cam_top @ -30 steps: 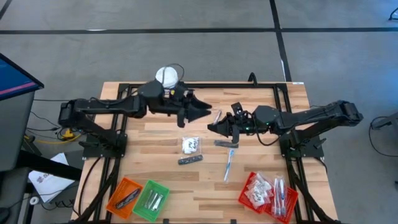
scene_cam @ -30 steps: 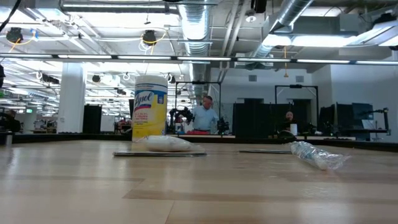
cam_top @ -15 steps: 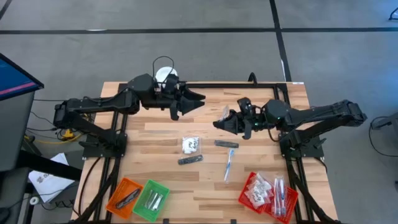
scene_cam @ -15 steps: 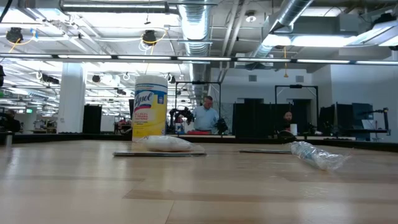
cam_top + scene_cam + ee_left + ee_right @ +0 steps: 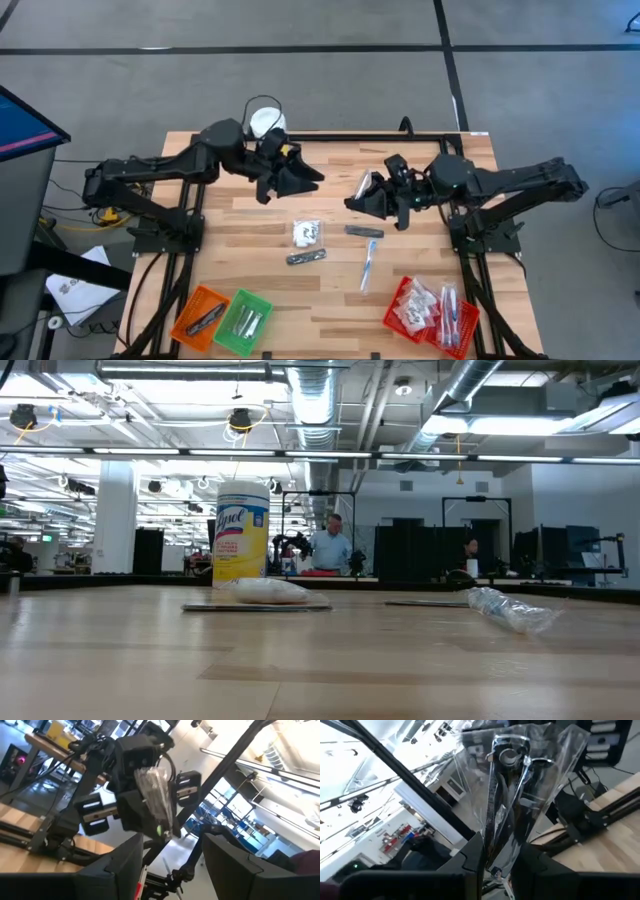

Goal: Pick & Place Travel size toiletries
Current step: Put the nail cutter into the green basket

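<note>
Toiletries: four travel-size pieces lie loose mid-bench, a white sachet (image 5: 307,233) with black marks, a dark narrow stick (image 5: 306,257) just below it, a short grey tube (image 5: 364,231) to the right, and a slim clear-wrapped stick (image 5: 369,263) angled beneath that.
Held piece: a clear-wrapped packet (image 5: 362,185) is up off the wood, pinched in the right gripper (image 5: 358,199); in the right wrist view the crinkled wrapper (image 5: 520,785) stands up between the two dark fingers (image 5: 470,857).
Right gripper: narrow, clamped on that packet, raised above the bench's back half, right of centre.
Left gripper: the left gripper (image 5: 308,178) hovers over the back left of the bench with jaws about half open, nothing between them; its wrist view looks straight across at the other arm and its packet (image 5: 156,795).
Red basket: the red basket (image 5: 430,315), front right corner, already has white sachets and sticks piled in.
Orange and green baskets: the orange basket (image 5: 200,316) and the green basket (image 5: 243,321) sit side by side at front left, each with an item or two inside.
Canister: the yellow canister (image 5: 241,533) with a white lid stands at the back edge, behind the left arm.
Low view: sachet and wrapped stick (image 5: 508,610) lie flat on the bench (image 5: 320,670); people show far off in the room.
</note>
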`<action>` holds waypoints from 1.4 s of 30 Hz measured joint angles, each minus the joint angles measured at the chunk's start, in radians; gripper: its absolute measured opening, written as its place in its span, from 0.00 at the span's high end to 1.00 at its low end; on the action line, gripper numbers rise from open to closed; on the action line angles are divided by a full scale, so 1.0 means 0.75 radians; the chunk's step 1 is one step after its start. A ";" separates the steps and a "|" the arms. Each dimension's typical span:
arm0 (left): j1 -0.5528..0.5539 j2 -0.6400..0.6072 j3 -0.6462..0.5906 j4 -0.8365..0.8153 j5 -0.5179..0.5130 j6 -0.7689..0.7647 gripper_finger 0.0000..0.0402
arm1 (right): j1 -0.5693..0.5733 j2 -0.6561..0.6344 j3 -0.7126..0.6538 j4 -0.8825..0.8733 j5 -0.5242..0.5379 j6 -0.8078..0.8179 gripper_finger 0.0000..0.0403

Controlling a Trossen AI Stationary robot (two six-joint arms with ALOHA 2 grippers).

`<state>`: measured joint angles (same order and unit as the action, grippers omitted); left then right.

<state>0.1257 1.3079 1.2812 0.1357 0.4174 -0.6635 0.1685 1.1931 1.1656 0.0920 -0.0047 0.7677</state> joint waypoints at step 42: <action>0.166 -0.120 -0.001 -0.112 0.212 -0.311 0.51 | 0.077 0.008 -0.191 0.451 0.163 -0.178 0.87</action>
<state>0.2504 1.2180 1.2804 0.0514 0.5766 -0.8967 0.2265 1.1992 1.0225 0.4301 0.1173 0.6342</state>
